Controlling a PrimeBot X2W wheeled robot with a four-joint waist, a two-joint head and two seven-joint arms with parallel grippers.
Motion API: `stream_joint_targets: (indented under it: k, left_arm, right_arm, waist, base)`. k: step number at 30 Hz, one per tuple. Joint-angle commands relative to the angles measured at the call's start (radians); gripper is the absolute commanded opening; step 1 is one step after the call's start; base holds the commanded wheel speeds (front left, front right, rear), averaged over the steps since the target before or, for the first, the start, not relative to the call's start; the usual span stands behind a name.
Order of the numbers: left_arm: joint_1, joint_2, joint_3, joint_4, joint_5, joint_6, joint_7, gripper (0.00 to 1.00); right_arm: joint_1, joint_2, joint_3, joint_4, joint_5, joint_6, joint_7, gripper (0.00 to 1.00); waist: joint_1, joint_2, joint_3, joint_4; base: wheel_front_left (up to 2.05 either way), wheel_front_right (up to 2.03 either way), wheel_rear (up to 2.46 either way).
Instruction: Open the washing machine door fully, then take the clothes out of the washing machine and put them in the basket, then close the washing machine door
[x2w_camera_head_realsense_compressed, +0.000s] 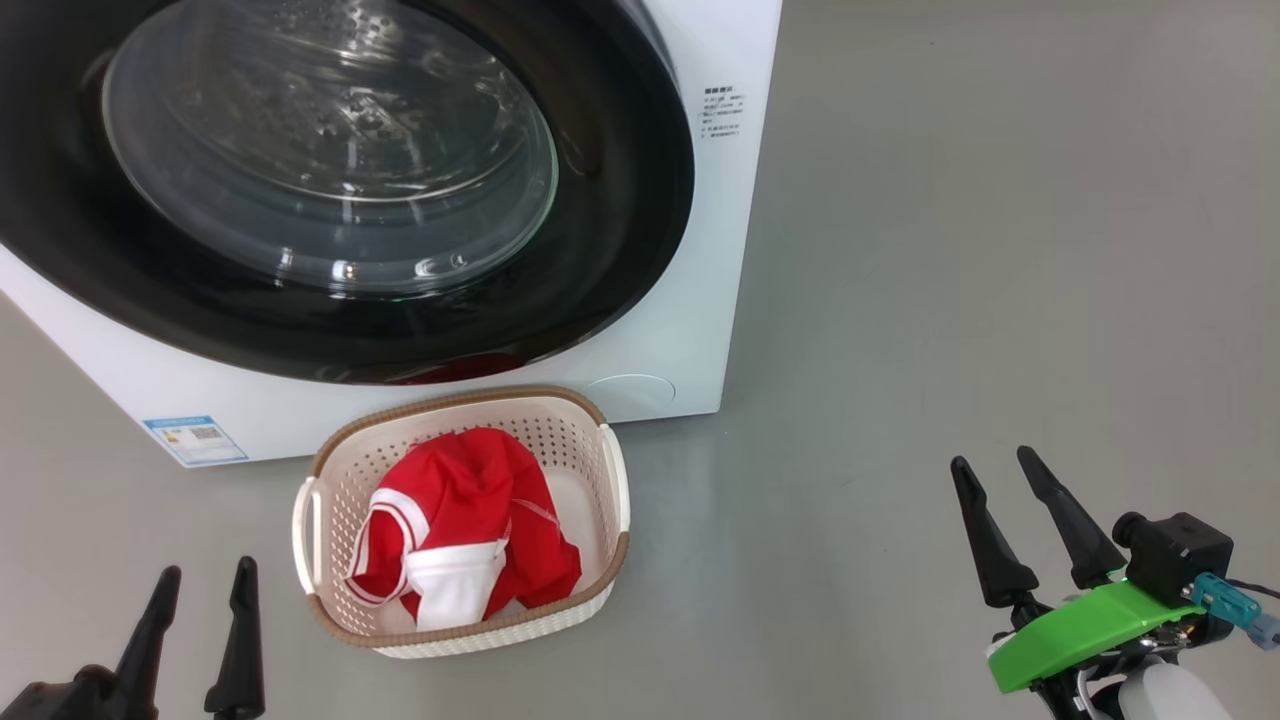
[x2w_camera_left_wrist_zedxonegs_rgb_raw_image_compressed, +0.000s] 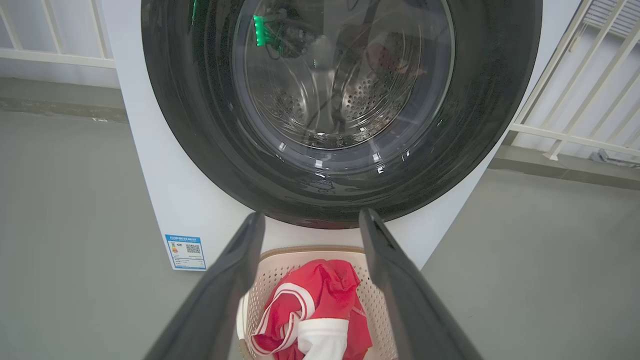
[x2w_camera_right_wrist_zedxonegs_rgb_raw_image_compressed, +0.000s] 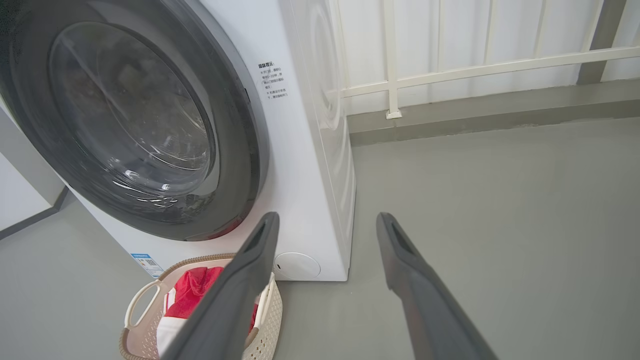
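Grey floor (x2w_camera_head_realsense_compressed: 950, 250) is spreading smooth under everything. Nearest me, the left gripper (x2w_camera_head_realsense_compressed: 208, 566) is hovering low with its two dark fingers standing wide apart, gripping nothing and touching nothing. Well off to its right, the right gripper (x2w_camera_head_realsense_compressed: 992, 456) is doing likewise, with its fingers spread wide over bare floor and nothing between them. Just ahead of the left fingers and a little to their right, the basket (x2w_camera_head_realsense_compressed: 340, 490) is sitting on the floor, well left of the right fingers. The clothes (x2w_camera_head_realsense_compressed: 470, 510) are lying bunched inside it, red with white trim. Beyond the fingertips, just behind the basket, the washing machine (x2w_camera_head_realsense_compressed: 680, 330) is standing, wearing a blue label (x2w_camera_head_realsense_compressed: 195, 440) low on its front. The washing machine door (x2w_camera_head_realsense_compressed: 620, 200) is lying shut against that front. Farthest back, a white railing (x2w_camera_right_wrist_zedxonegs_rgb_raw_image_compressed: 450, 67) is running along the wall.
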Motion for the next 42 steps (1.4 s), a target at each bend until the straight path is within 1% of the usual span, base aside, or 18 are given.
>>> stream_joint_targets:
  k: [1, 25, 26, 31, 34, 38, 42]
  left_arm:
    - [-0.015, 0.022, 0.039, -0.028, 0.013, -0.003, -0.009, 1.00]
    - [-0.010, 0.012, 0.056, -0.042, 0.030, -0.003, -0.009, 1.00]
    - [0.001, -0.007, 0.016, -0.013, 0.024, 0.000, 0.000, 0.00]
    - [0.003, -0.055, -0.003, 0.044, 0.022, 0.000, 0.005, 0.00]
    - [0.003, -0.060, -0.001, 0.044, -0.005, 0.000, 0.012, 0.00]
    - [0.000, -0.062, 0.002, 0.043, -0.043, 0.000, 0.023, 0.00]
    - [-0.005, -0.064, 0.006, 0.046, -0.082, 0.001, 0.033, 0.00]
  right_arm:
    - [0.010, -0.013, 0.015, -0.026, -0.003, -0.002, -0.005, 1.00]
    - [0.008, -0.008, 0.011, -0.033, -0.011, -0.002, -0.005, 1.00]
    - [0.013, 0.002, -0.011, -0.003, 0.000, 0.000, 0.000, 0.00]
    - [0.032, 0.030, -0.008, 0.056, 0.002, 0.000, 0.001, 0.00]
    - [0.035, 0.034, -0.011, 0.055, 0.028, 0.000, 0.008, 0.00]
    - [0.038, 0.037, -0.016, 0.051, 0.068, 0.000, 0.018, 0.00]
    - [0.038, 0.039, -0.021, 0.050, 0.108, 0.000, 0.029, 0.00]
  waist:
    - [0.0000, -0.0001, 0.000, -0.002]
    - [0.0000, -0.0001, -0.001, 0.004]
    - [0.0000, -0.0001, -0.001, 0.004]
    - [0.0000, -0.0001, -0.001, 0.005]
    - [0.0002, -0.0001, -0.002, 0.006]
    - [0.0023, -0.0001, -0.008, 0.009]
    - [0.0002, -0.0001, -0.010, 0.012]
  base:
    - [0.00, 0.00, 0.00]
    - [0.00, 0.00, 0.00]
    - [0.00, 0.00, 0.00]
    - [0.00, 0.00, 0.00]
    - [0.00, 0.00, 0.00]
    - [0.00, 0.00, 0.00]
    - [0.00, 0.00, 0.00]
